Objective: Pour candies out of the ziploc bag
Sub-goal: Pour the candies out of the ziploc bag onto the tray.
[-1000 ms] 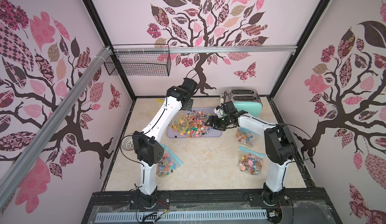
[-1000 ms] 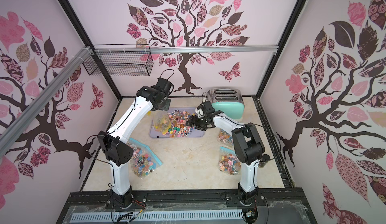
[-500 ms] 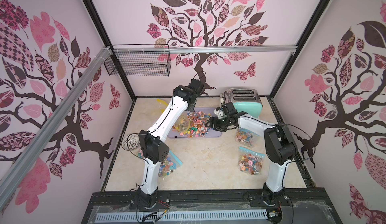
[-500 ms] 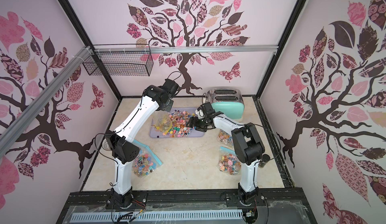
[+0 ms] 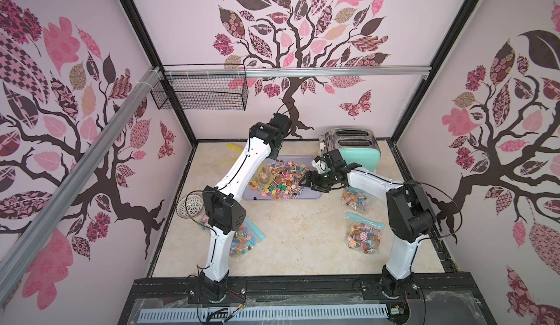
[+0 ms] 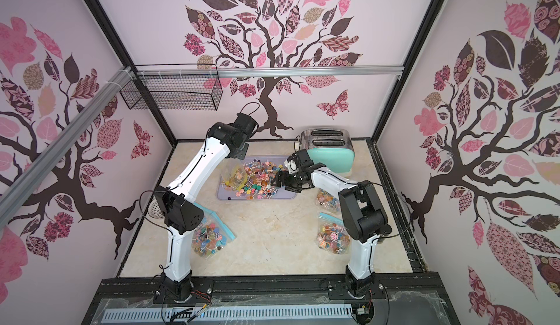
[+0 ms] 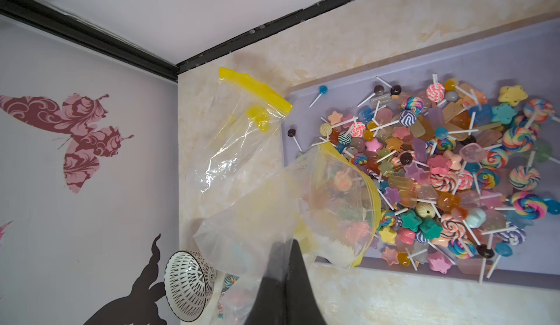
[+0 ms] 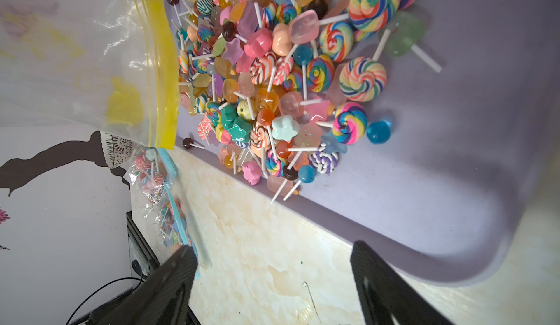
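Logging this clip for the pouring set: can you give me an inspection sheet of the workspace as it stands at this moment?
Surface: beige marbled tabletop; lavender tray towards the back.
Job's things: ziploc bag, yellow zip, tilted with its mouth over the tray; candies heaped in the tray.
Clutter: empty bag with a yellow zip, four filled candy bags, patterned bowl, mint toaster.
Hands: left hand shut on the ziploc bag; right hand open, empty, by the tray's corner.
Cables: black cable loops at both arms, off the tray.
Surroundings: wire basket on the rail; tree-print walls.
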